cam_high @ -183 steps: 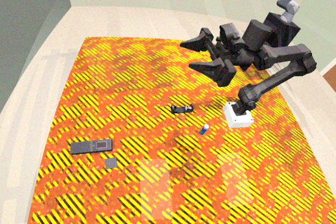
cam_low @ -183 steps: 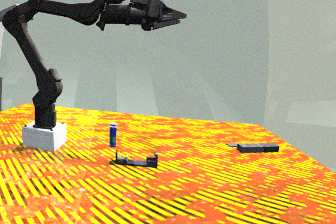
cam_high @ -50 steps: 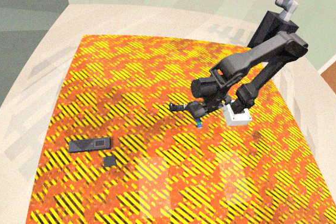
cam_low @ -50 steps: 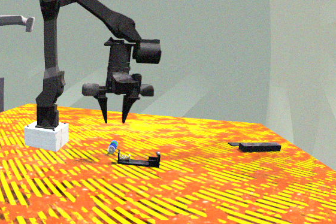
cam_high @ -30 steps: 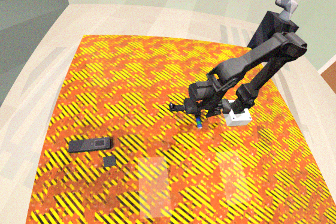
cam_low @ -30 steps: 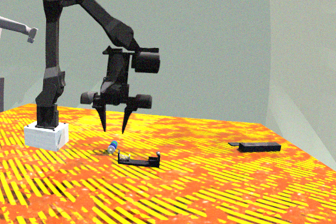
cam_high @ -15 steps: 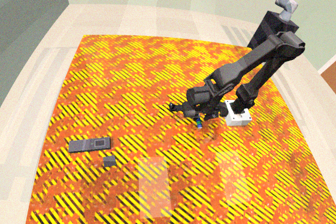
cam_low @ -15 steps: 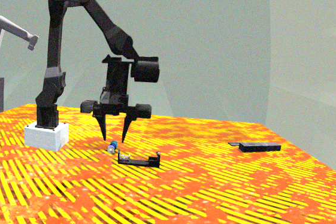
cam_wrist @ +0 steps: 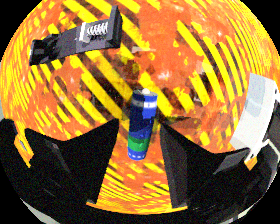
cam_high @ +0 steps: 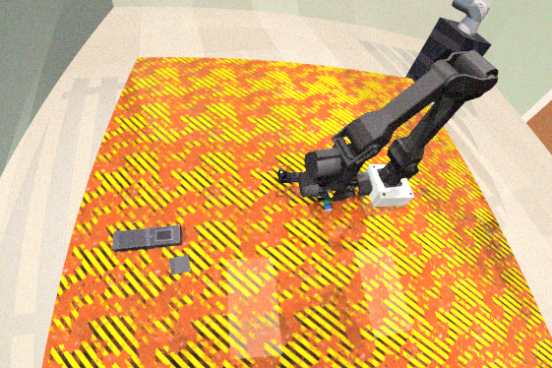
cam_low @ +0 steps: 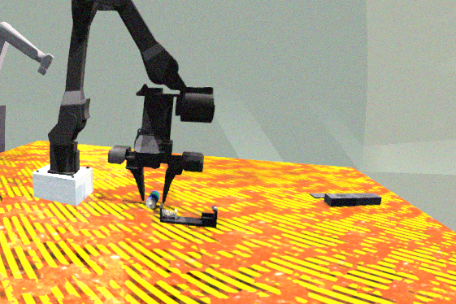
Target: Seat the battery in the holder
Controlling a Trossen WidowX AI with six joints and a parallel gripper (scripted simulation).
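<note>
A blue battery (cam_high: 328, 205) (cam_low: 152, 201) (cam_wrist: 141, 122) with a green band lies on its side on the patterned mat, outside the holder. Its silver terminal end points away from the hand in the wrist view. My gripper (cam_low: 153, 199) (cam_wrist: 139, 125) is open, its fingers low on either side of the battery, with gaps showing in the wrist view. The black holder (cam_high: 284, 175) (cam_low: 188, 221) (cam_wrist: 66, 44) stands empty close by. Its coil spring (cam_low: 169, 213) (cam_wrist: 97, 29) is at the end nearer the battery. The arm hides part of the holder in the top view.
A dark grey flat device (cam_high: 134, 239) (cam_low: 352, 200) and a small grey square (cam_high: 180, 265) (cam_low: 318, 196) lie far from the hand. My arm's white base (cam_high: 392, 198) (cam_low: 55, 188) (cam_wrist: 255, 107) is near the battery. Another arm (cam_high: 473, 17) (cam_low: 19, 38) stands beyond.
</note>
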